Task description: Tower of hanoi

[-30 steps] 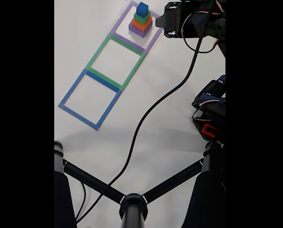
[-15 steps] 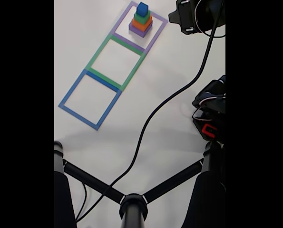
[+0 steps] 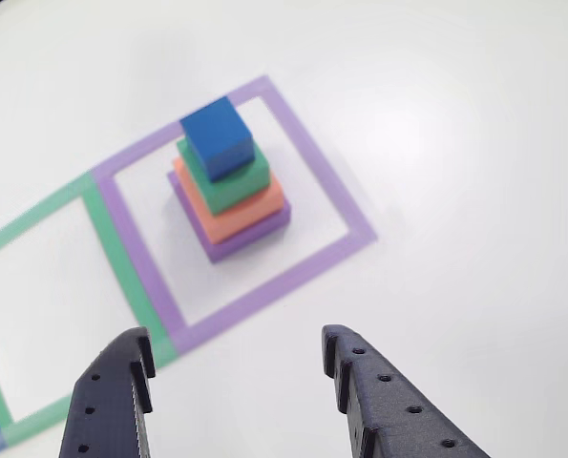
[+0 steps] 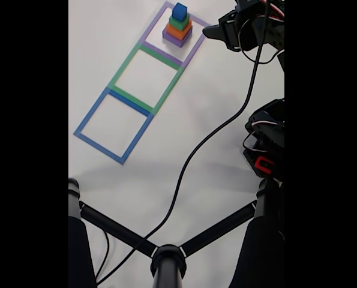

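Pincer (image 3: 236,367) open, empty, just short of the tower of hanoi (image 3: 228,181); four cubes stacked inside purple square outline (image 3: 341,205) on white surface (image 3: 474,143).

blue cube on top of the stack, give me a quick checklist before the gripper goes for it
1. Blue cube on top with nothing over it: ok.
2. Stack order below, green cube, orange cube, purple cube: ok.
3. Stack inside the purple square outline: ok.
4. Gripper open, jaws wider than the blue cube: ok.
5. Gripper lined up with the stack: roughly, stack sits a little left of centre in the other view.
6. Black cable away from the stack: ok.
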Motion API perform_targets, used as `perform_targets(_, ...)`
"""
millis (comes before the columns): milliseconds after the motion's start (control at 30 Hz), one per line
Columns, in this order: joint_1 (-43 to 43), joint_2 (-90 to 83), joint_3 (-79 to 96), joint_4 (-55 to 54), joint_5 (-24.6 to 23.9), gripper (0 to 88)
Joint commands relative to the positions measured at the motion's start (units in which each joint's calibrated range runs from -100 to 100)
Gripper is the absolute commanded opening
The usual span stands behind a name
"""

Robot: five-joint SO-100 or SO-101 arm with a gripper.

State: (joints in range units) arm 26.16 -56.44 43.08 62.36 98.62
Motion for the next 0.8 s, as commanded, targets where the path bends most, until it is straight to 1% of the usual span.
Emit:
perform_targets(0,0.26,-3.34,9.67,-14.57,1.38,20.7)
perform_targets(100,-0.42,-3.02,15.67,-25.49,1.38,21.7)
perform_targets(200,-0.96,-0.45,22.93,-41.36,1.38,22.4)
perform_targets(233,-0.96,0.75,24.21,-44.76,1.38,22.6)
perform_targets(400,-0.73,6.36,27.93,-56.25,1.38,26.4)
perform_targets(567,-0.5,10.44,31.02,-63.78,1.38,31.0)
perform_targets(767,-0.12,18.46,33.48,-76.56,1.38,31.4)
